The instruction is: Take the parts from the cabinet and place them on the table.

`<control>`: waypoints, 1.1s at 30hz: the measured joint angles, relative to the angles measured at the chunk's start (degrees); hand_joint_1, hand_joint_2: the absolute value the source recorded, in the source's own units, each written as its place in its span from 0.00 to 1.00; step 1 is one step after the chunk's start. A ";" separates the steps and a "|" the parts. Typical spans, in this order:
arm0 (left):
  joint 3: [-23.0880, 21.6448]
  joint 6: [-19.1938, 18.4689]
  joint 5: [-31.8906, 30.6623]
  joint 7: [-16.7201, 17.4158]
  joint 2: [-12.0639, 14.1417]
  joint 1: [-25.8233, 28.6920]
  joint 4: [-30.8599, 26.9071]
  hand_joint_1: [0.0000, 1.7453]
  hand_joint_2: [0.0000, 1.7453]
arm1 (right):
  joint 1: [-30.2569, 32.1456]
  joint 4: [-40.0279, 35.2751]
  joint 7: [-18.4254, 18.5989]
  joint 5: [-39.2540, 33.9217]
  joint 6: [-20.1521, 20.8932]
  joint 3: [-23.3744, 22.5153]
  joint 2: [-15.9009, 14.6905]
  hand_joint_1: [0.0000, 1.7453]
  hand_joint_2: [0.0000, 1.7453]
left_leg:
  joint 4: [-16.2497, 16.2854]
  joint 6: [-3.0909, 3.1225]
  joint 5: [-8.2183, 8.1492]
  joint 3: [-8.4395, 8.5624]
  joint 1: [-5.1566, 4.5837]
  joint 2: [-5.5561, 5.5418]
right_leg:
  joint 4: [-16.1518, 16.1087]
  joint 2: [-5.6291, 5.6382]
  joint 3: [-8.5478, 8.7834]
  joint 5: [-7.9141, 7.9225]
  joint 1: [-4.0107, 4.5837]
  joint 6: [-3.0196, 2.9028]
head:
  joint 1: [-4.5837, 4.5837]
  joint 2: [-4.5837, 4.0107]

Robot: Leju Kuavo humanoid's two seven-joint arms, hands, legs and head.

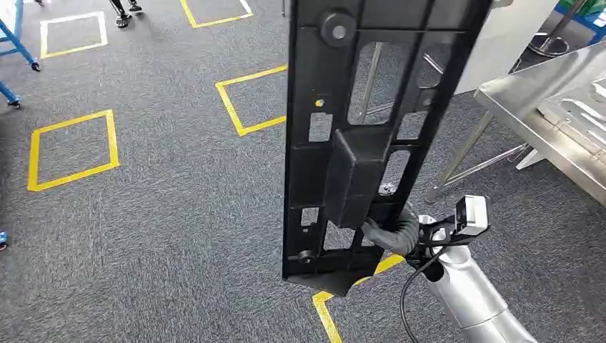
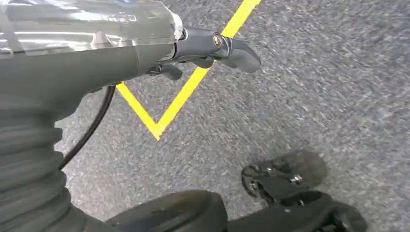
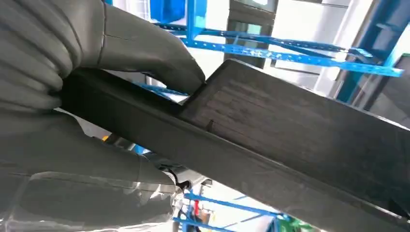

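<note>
A long black plastic part (image 1: 357, 107) with cut-out windows and a raised box in its middle stands upright in front of me. My right hand (image 1: 389, 234) grips it near its lower end, behind the panel. In the right wrist view the grey thumb and fingers (image 3: 121, 63) clamp the edge of the black part (image 3: 290, 135). The steel table (image 1: 529, 86) stands to the right of the part, apart from it. My left hand (image 2: 145, 48) hangs over the carpet, its dark fingers (image 2: 227, 48) loosely extended and holding nothing.
Grey carpet carries yellow taped squares (image 1: 71, 150). The table's slanted legs (image 1: 464, 153) reach the floor behind the part. A blue wheeled frame (image 1: 14, 43) stands at the far left, and a person's feet (image 1: 125, 11) show at the far edge. Blue shelving (image 3: 290, 48) rises behind the part.
</note>
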 joint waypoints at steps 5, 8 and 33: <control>0.83 0.37 0.40 -0.22 -0.13 0.13 0.00 0.00 1.00 | -1.83 1.55 0.52 -0.09 0.26 0.55 0.55 1.00 1.00 | -1.30 1.62 1.08 0.03 0.01 2.74 | 10.16 -5.31 -4.75 -6.07 0.23 0.98 | 0.02 0.00; 1.05 0.55 0.72 -0.39 -0.09 0.61 0.00 0.00 1.00 | -1.84 2.39 0.57 -0.11 0.68 0.92 0.59 1.00 1.00 | -1.20 1.76 0.94 -0.06 -0.17 4.66 | 16.78 -5.82 -7.54 -7.31 0.21 1.25 | 0.02 0.00; 4.96 1.25 4.68 0.35 -1.51 1.95 0.02 0.00 1.00 | 18.07 -11.18 4.57 0.40 -12.19 4.57 0.04 1.00 1.00 | -2.08 1.42 0.63 1.42 0.20 1.18 | -0.06 -1.78 1.20 -1.63 0.69 0.33 | 0.02 0.00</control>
